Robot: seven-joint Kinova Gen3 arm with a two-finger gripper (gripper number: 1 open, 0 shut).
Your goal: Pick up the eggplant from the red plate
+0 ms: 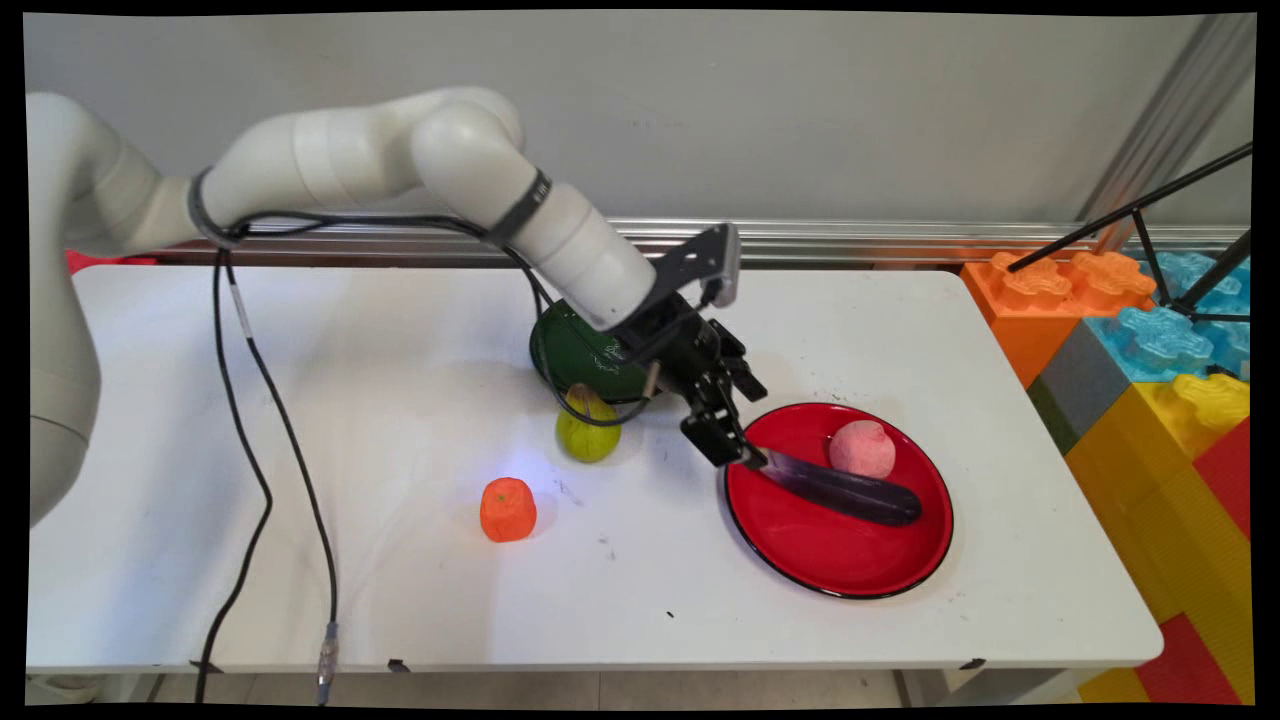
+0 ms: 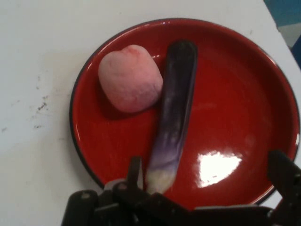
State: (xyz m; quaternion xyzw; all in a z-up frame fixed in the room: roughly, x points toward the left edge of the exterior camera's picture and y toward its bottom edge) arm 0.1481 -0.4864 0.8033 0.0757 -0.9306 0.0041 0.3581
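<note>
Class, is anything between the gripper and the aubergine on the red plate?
Nothing visible. The open gripper is at the pale end of the aubergine on the plate; the pink fruit lies beside the aubergine, farther along.

No text, label, brand, number or sign can be read anywhere in either view. The dark green dish [image 1: 575, 352] near the table's far edge bears a few pale marks, too small to make out.
</note>
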